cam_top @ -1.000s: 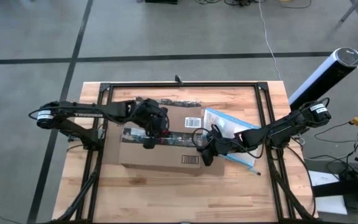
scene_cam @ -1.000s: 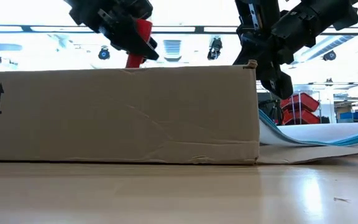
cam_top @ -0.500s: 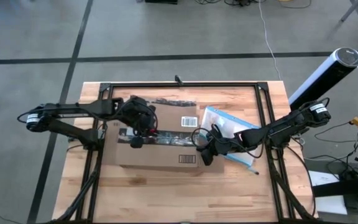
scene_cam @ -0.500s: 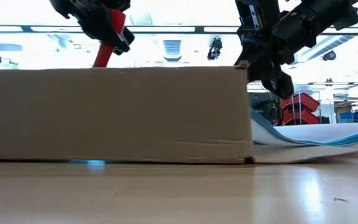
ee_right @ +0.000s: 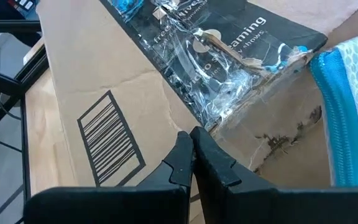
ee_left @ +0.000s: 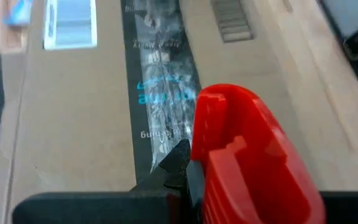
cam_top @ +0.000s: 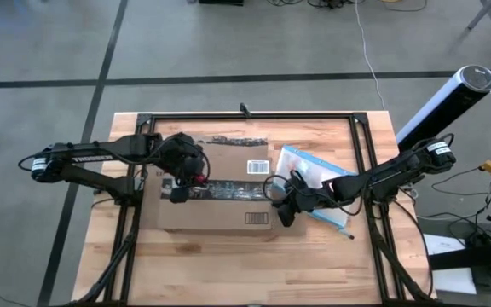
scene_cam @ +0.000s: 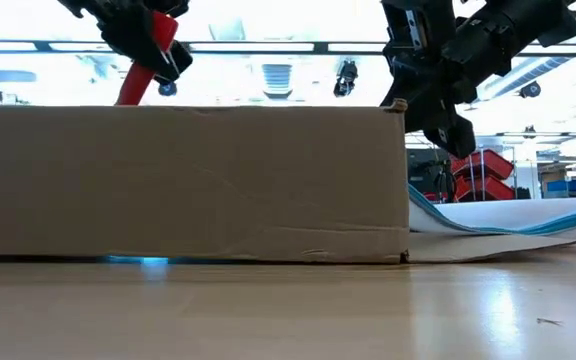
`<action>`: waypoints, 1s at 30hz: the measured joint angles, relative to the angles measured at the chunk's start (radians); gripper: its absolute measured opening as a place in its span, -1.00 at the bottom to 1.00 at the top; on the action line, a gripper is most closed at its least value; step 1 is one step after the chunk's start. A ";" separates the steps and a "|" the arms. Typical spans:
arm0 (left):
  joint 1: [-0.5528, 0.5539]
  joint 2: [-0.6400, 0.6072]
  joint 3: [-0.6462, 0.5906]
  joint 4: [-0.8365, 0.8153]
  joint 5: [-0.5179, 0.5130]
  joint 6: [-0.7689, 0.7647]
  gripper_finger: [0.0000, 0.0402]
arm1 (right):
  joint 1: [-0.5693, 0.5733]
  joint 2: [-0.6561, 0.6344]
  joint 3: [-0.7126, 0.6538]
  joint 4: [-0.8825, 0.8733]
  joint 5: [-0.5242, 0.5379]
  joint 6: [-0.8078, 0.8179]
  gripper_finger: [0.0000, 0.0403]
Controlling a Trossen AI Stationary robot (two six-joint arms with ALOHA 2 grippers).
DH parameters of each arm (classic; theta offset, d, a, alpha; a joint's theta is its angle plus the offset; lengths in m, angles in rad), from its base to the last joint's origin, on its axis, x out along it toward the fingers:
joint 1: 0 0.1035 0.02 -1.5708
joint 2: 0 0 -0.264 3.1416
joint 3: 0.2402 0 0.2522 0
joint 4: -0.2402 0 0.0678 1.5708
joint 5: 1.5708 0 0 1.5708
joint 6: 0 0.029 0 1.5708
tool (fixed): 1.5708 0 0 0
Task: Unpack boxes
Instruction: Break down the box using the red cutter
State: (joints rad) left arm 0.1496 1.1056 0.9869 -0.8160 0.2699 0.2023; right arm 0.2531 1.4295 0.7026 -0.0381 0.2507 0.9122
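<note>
Cardboard box (cam_top: 220,198): stiff, probably light, tape slick, best held at edges; left gripper (cam_top: 180,183) pinching red cutter (ee_left: 247,162), right gripper (ee_right: 192,152) pressed together at corner.

Bare table (cam_top: 228,264) before box (cam_top: 216,192)

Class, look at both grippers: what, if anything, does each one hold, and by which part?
The left gripper holds the red tool by its body, above the box. The right gripper holds nothing; its jaws are closed at the box's end.
</note>
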 joint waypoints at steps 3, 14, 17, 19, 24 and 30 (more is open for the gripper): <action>0.001 -0.022 -0.001 -0.075 0.002 -0.005 -0.85 | 0.000 0.018 -0.015 -0.087 -0.009 0.010 -1.00; 0.000 -0.071 -0.002 -0.071 -0.010 -0.035 -0.85 | -0.009 -0.107 -0.015 0.011 0.048 -0.069 -1.00; 0.000 -0.055 -0.002 -0.054 -0.010 -0.036 -0.85 | -0.010 -0.187 -0.016 0.068 0.123 -0.102 -1.00; 0.000 -0.042 -0.002 -0.044 -0.011 -0.034 -0.85 | -0.013 -0.233 -0.014 0.083 0.150 -0.124 -1.00; 0.000 0.004 -0.002 0.002 -0.007 -0.029 -0.85 | -0.018 -0.259 0.000 0.078 0.135 -0.195 -1.00; 0.000 0.065 -0.003 0.050 0.006 -0.020 -0.85 | -0.043 -0.169 0.050 0.132 0.046 -0.276 -1.00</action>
State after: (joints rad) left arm 0.1493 1.1701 0.9844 -0.7659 0.2763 0.1821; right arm 0.2100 1.2609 0.7522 0.0938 0.2965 0.6366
